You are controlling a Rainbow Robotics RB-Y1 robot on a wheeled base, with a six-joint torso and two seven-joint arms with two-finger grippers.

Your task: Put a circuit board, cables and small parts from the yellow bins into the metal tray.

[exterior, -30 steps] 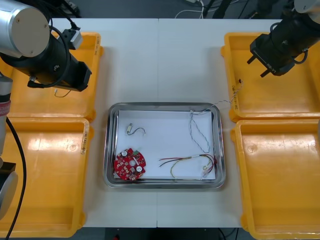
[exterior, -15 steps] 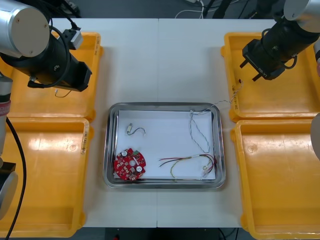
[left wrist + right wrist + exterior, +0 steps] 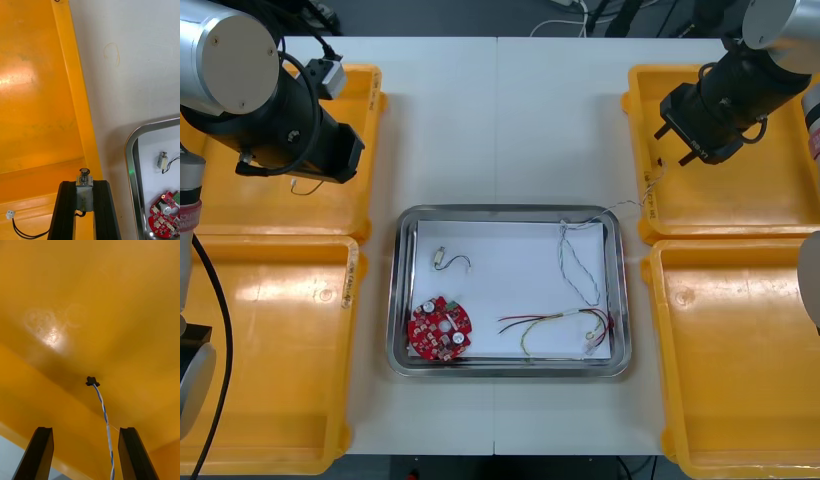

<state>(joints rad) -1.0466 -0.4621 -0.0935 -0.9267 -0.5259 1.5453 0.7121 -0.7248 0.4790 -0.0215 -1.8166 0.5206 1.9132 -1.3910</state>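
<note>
Steel is my reference here: the shiny rectangular metal tray (image 3: 394, 300), white inside, sits mid-table, and I place everything against it. Inside it, at its near left corner, lies the round red circuit board (image 3: 440, 328). A small metal part with a black lead (image 3: 439, 258) rests just beyond the board. A red and yellow cable (image 3: 555, 325) lies loose along the tray's near right side. The twisted blue and white cable (image 3: 578, 262) runs up the tray's right side and crosses its far right corner. It trails over the wall of the far right yellow bin (image 3: 638, 120), where its black plug (image 3: 92, 381) rests on the bin floor. My right gripper (image 3: 675, 143) hangs over that bin, beyond the tray's far right corner. Its black fingers (image 3: 39, 450) are spread wide, and the cable passes between them untouched by either. My left gripper (image 3: 84, 183) hovers over the inner edge of the far left yellow bin (image 3: 372, 130), just off the tray's far left corner. Its jaws are clamped on a small silver metal part with a round cap (image 3: 84, 187), held upright between the fingers. The part's black lead with a white plug (image 3: 15, 225) hangs over the bin beneath.
</note>
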